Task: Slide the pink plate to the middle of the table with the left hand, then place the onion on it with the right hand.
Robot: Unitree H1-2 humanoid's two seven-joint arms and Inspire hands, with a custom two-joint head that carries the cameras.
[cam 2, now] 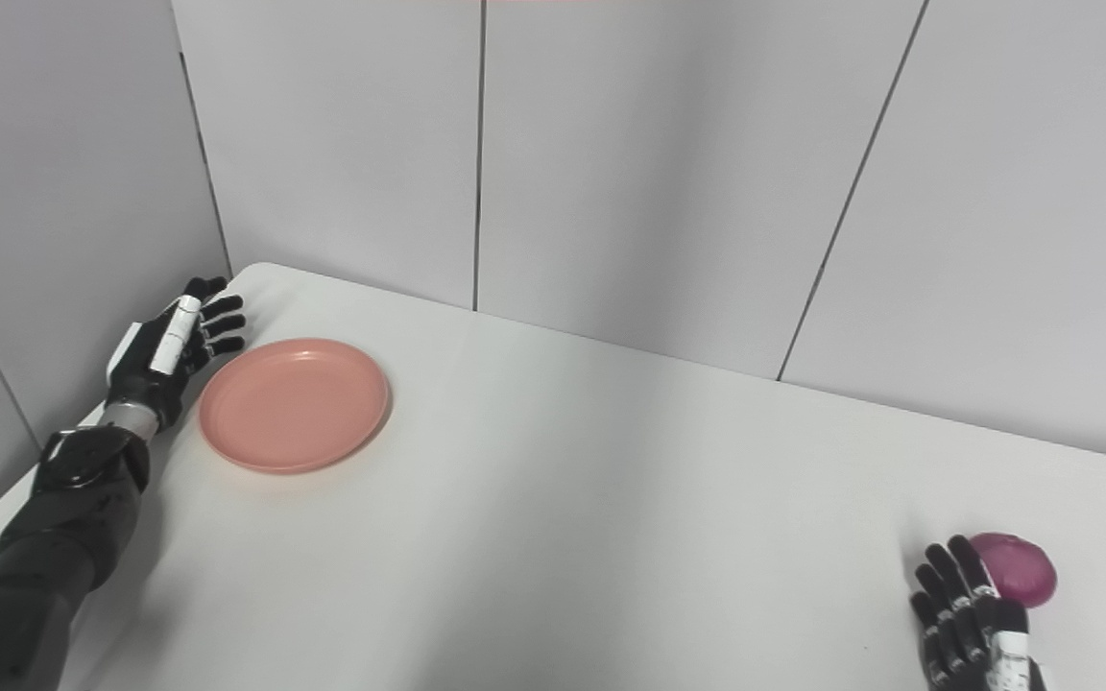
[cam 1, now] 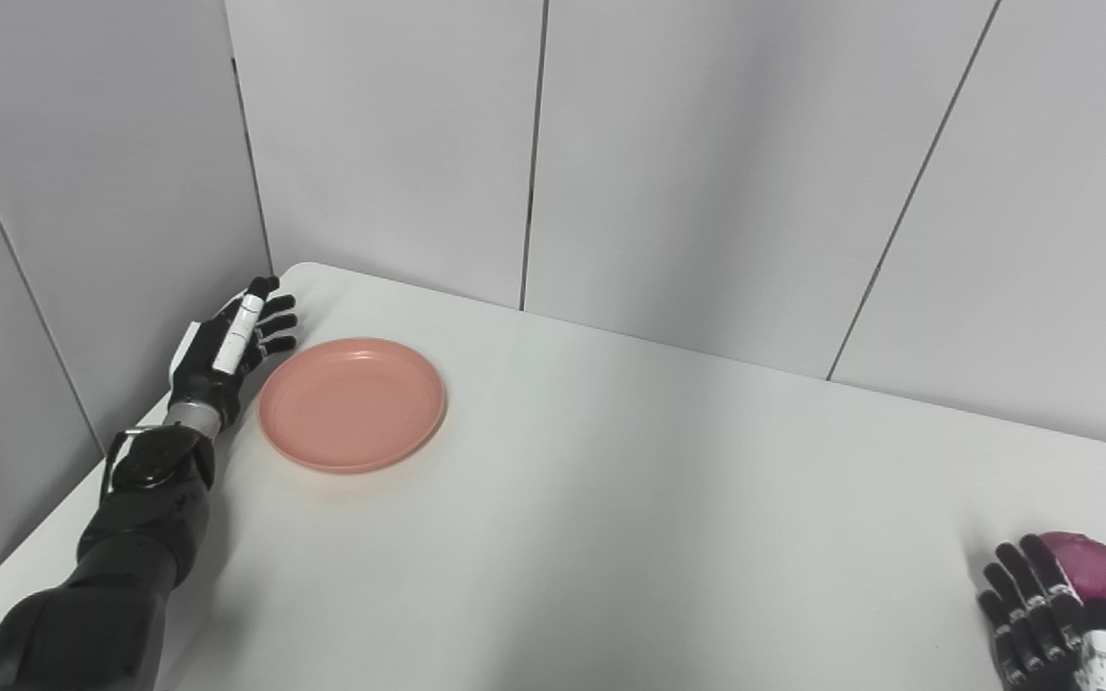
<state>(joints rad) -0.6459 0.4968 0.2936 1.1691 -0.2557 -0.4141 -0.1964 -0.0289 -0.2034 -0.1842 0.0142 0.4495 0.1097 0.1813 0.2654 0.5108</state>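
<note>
Left eye view: left hand [cam 1: 231, 347] spread, flat beside pink plate [cam 1: 351, 403] at its 9 o'clock. Push toward 3 o'clock, low on rim. Right hand [cam 1: 1043, 614] spread beside onion [cam 1: 1091, 564].

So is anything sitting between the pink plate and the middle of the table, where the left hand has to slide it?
Nothing visible does. The table surface between the pink plate and the centre is bare. The left hand sits at the plate's far-left edge, and the onion lies far off by the right hand.
</note>
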